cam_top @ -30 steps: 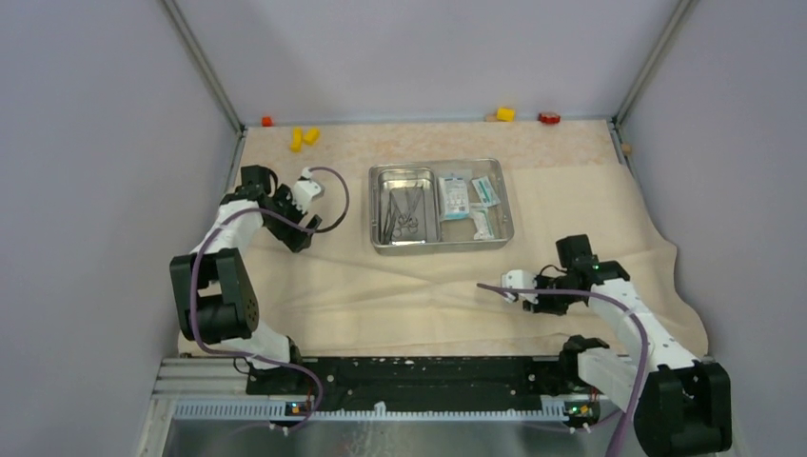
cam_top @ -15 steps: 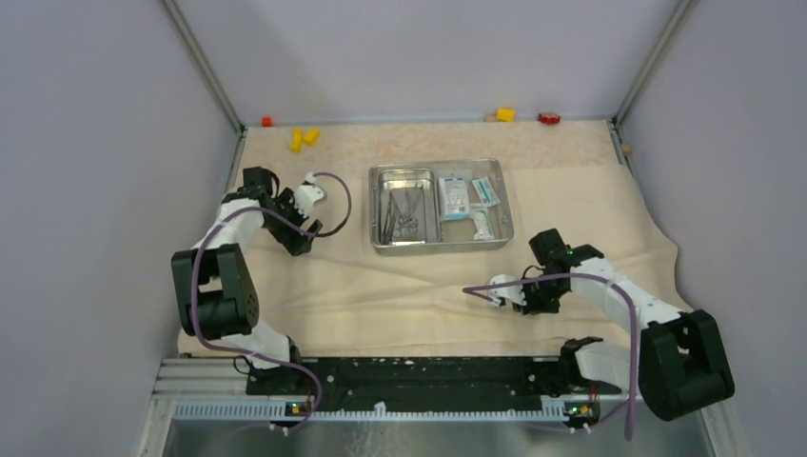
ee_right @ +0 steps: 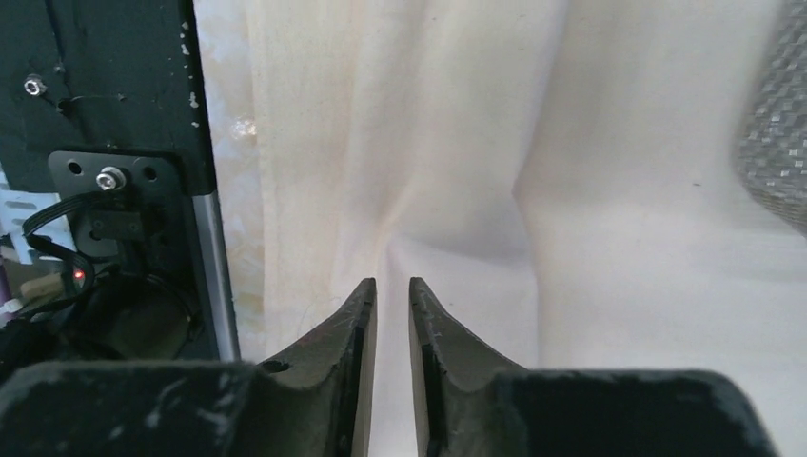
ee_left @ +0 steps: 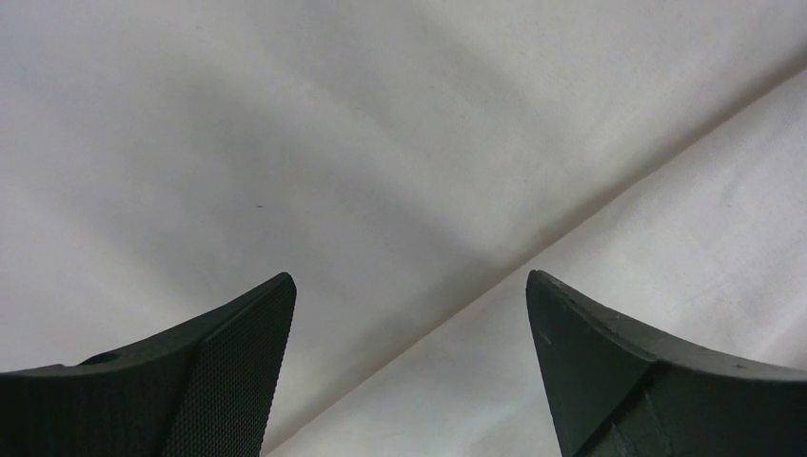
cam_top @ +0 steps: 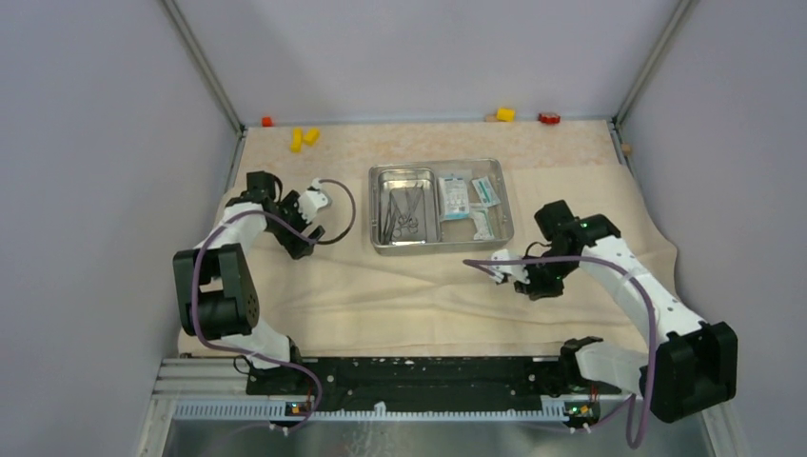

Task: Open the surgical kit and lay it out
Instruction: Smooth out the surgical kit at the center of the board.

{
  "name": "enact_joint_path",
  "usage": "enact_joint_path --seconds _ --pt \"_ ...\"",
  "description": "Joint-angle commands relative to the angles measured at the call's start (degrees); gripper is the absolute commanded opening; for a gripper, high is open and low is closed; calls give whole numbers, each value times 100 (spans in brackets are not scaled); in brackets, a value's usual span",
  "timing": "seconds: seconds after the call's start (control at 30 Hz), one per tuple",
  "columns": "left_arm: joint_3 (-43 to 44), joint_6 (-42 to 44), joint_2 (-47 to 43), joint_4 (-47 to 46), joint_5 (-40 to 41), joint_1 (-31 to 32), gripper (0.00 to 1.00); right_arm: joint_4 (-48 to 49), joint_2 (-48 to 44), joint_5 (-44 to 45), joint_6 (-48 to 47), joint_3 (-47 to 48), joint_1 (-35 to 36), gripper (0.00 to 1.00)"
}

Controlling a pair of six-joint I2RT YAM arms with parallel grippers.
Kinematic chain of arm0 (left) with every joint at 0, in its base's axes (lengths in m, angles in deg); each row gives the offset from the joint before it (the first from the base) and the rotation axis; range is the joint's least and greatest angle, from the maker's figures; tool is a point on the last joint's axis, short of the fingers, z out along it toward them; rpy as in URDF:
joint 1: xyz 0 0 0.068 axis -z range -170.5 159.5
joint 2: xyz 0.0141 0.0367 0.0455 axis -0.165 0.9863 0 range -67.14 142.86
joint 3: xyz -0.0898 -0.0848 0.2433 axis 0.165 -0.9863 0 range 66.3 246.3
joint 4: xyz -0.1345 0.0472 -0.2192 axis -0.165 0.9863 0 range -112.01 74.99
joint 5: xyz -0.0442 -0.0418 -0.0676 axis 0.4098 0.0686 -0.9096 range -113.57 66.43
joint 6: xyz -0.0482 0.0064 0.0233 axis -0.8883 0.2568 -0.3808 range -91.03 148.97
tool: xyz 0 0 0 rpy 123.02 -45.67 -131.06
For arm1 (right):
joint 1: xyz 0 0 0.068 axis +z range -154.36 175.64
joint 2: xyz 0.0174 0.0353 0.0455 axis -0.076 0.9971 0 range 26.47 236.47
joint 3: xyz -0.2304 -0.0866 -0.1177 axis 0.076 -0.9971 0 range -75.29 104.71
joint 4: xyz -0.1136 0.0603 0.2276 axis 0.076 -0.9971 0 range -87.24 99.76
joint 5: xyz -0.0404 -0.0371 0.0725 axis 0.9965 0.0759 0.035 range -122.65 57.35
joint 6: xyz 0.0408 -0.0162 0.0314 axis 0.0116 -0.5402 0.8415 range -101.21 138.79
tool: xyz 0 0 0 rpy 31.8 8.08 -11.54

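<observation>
My left gripper [ee_left: 409, 286], left of the tray [cam_top: 373, 209], stands wide apart. My right gripper [ee_right: 392, 286], below the tray, is nearly together and empty, probably to flatten the cloth [cam_top: 400, 295].

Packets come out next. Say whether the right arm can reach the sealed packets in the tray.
Probably yes: the right gripper hovers close to the steel tray, off its near right corner; the sealed packets lie uncovered in its right half, nothing between.
</observation>
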Motion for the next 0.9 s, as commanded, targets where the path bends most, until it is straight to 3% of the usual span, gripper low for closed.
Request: enact_joint_path --seconds 0.0,0.17,0.43,0.73,0.87 --pt "525 -825 196 -616 -180 23 96 398 -378 -56 643 385 -150 24" --pt "1374 -2075 935 -734 119 34 96 2065 16 -145 1728 584 -985 45" --pt "2411 -2991 1974 -696 531 65 95 4307 1312 487 3983 1161 -1678 47" --pt "2853 -3156 2636 -429 876 113 95 4813 3283 776 5144 2258 -2171 52" --pt "2798 -3141 2791 -362 797 134 86 4955 3890 1002 5274 2494 -2179 54"
